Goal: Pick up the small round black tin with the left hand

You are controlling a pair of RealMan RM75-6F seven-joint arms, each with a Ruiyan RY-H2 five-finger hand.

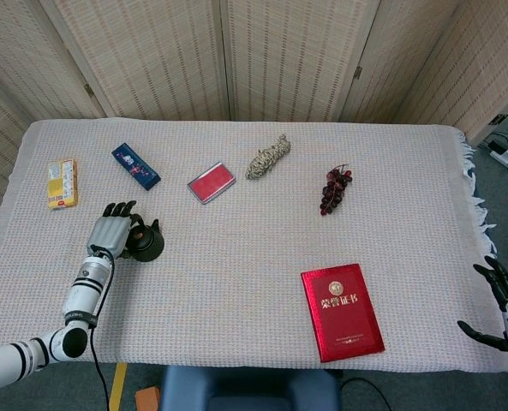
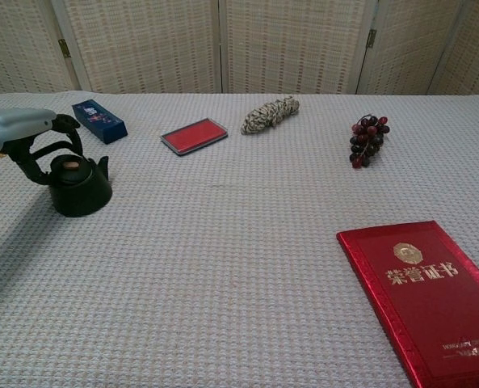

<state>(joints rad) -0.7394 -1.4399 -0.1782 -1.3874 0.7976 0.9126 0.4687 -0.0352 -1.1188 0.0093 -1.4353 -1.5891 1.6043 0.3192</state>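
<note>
1. Small round black tin (image 2: 79, 187), teapot-shaped, on woven cloth (image 2: 239, 242) at left.
2. Left hand (image 1: 110, 232) beside and over it, fingers around its handle; actual grip indiscernible.
3. Blue box (image 1: 135, 165) and red flat case (image 1: 211, 181) beyond; right hand (image 1: 504, 301) spread, far off.

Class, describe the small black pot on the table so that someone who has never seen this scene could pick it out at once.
Look to the left side of the cloth-covered table, nearer the front than the blue box and yellow packet. There the left hand reaches over a small black pot. It is the only dark, round, standing thing with a hoop handle and spout; everything nearby lies flat.
</note>
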